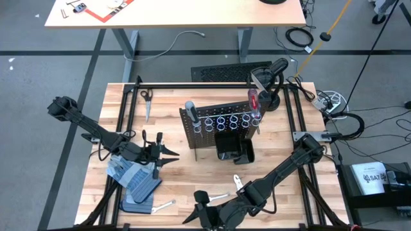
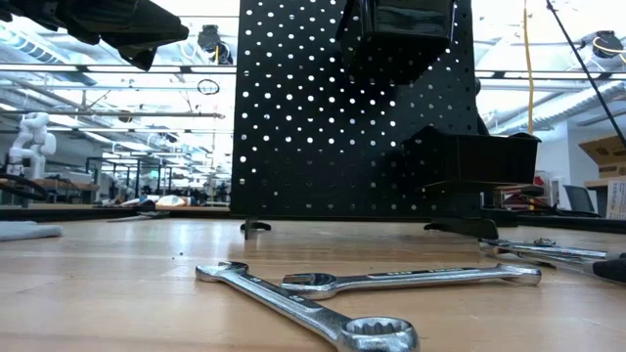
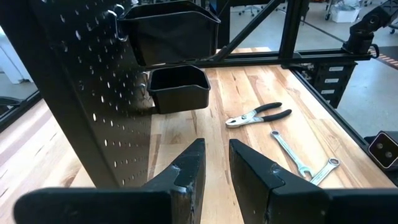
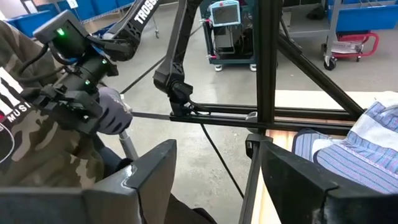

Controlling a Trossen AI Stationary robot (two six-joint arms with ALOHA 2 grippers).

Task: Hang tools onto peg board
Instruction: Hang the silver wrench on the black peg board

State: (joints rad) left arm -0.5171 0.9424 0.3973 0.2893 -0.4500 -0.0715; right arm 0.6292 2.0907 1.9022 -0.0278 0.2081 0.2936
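Observation:
The black peg board (image 1: pixel 218 125) stands upright mid-table. A grey-handled screwdriver (image 1: pixel 191 109) and a red-handled one (image 1: pixel 255 102) stand in its silver rings, and a black bin (image 1: pixel 234 151) hangs on its near face. Pliers (image 3: pixel 258 115) and two silver wrenches (image 2: pixel 313 298) lie on the wood in front of it. My left gripper (image 3: pixel 216 165) hovers left of the board, pointing at it. Its fingers stand a little apart with nothing between them. My right gripper (image 4: pixel 217 180) is at the near edge (image 1: pixel 194 208), partly open and holding nothing.
A folded blue-grey striped cloth lies near the left front, with another wrench (image 1: pixel 164 206) beside it. A dark-handled tool (image 1: pixel 146 99) lies at the far left. Beyond the table frame (image 4: pixel 267 74), a person's gloved hand (image 4: pixel 109 115) holds a control arm.

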